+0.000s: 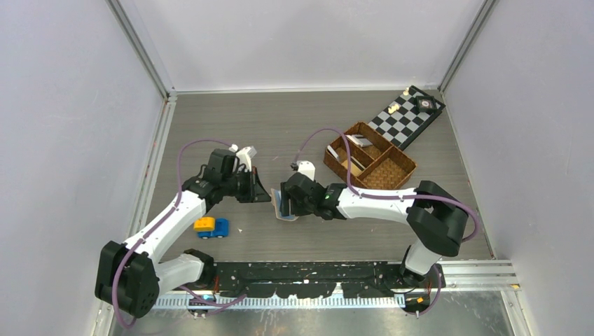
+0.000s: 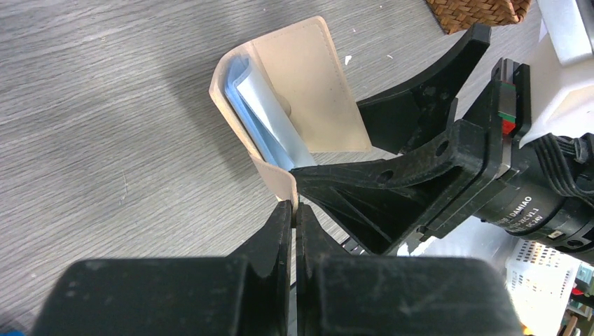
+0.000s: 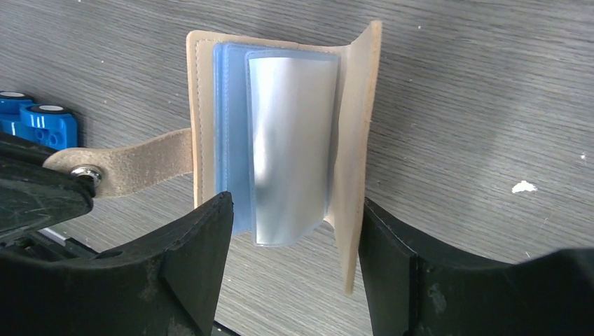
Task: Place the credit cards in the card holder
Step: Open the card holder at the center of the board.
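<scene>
A blue and yellow toy truck (image 1: 212,225) sits on the bench (image 1: 280,126) near the left fingers (image 2: 282,227), which are closed tight on the snap tab (image 3: 133,164) of the card holder (image 3: 354,126). The holder is open, pale blue pockets fanned, between the right fingers (image 3: 199,238). These are spread wide either side of it; whether they touch it I cannot tell. A woven basket (image 1: 389,173) lies well beyond them.

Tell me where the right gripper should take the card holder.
Probably pinch the card holder's raised cover flap from the right arm's side: it stands off the table, thin and exposed, while the left gripper pins the snap tab.
</scene>
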Robot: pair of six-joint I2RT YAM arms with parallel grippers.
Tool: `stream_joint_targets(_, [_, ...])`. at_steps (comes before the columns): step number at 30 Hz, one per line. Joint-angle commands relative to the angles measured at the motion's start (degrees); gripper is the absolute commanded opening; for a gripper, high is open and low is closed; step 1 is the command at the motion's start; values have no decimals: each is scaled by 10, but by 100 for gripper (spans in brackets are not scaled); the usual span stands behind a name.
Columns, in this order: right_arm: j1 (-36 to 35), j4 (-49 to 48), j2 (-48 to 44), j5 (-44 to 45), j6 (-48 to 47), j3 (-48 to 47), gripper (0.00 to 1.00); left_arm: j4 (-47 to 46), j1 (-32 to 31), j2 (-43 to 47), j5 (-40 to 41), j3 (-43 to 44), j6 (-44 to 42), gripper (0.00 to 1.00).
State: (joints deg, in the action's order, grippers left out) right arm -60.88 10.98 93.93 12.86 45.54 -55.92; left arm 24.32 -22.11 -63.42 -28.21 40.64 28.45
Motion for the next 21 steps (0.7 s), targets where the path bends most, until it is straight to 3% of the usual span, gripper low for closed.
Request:
stream_joint_targets(1, [-7,14,10,37,-9,-30,69,0,-1,7,-13,16,-2,0])
stream_joint_targets(14, [-18,74,39,105,-1,-53,69,10,-1,18,-1,22,-5,0])
stream_joint_targets(21, [-17,144,33,199,7,-57,73,29,-1,22,25,27,-12,0])
